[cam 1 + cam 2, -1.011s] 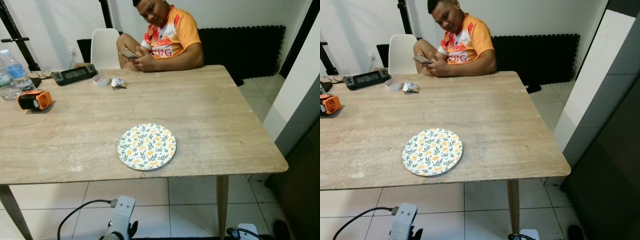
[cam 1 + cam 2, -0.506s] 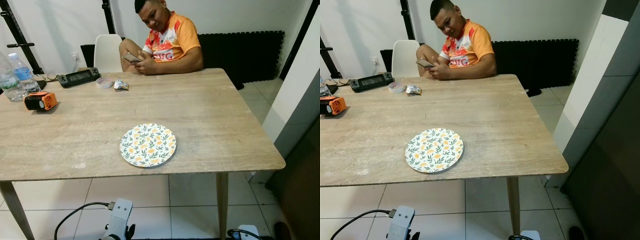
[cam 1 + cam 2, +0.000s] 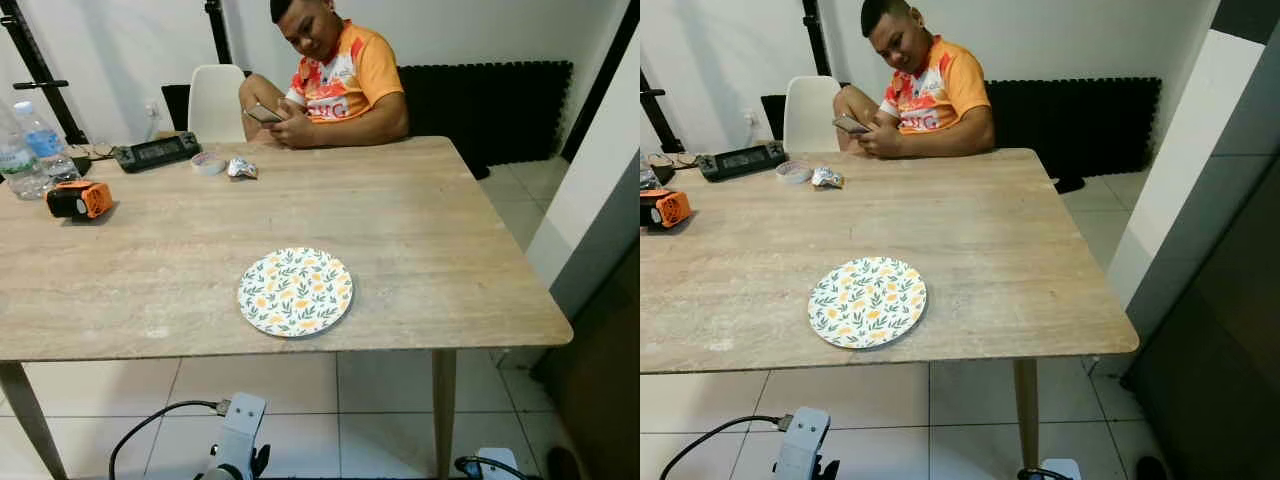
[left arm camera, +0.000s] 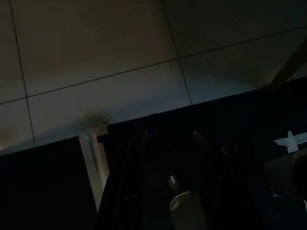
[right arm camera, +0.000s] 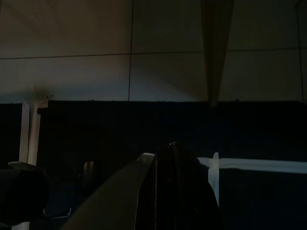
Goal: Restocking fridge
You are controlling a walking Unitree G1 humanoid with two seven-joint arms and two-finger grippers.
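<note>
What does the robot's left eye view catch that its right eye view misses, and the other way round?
Left eye view: two water bottles at the table's far left corner. Right eye view: a wider stretch of the dark panel on the right. Both: the flowered plate on the wooden table, an orange device, a seated person.

Floral plate [image 3: 295, 291] on table [image 3: 450, 250]

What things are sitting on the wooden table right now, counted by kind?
Floral plate: 1
Water bottles: 2
Orange and black device: 1
Black controller-like device: 1
Small round dish: 1
Crumpled foil wrapper: 1
Total: 7
</note>
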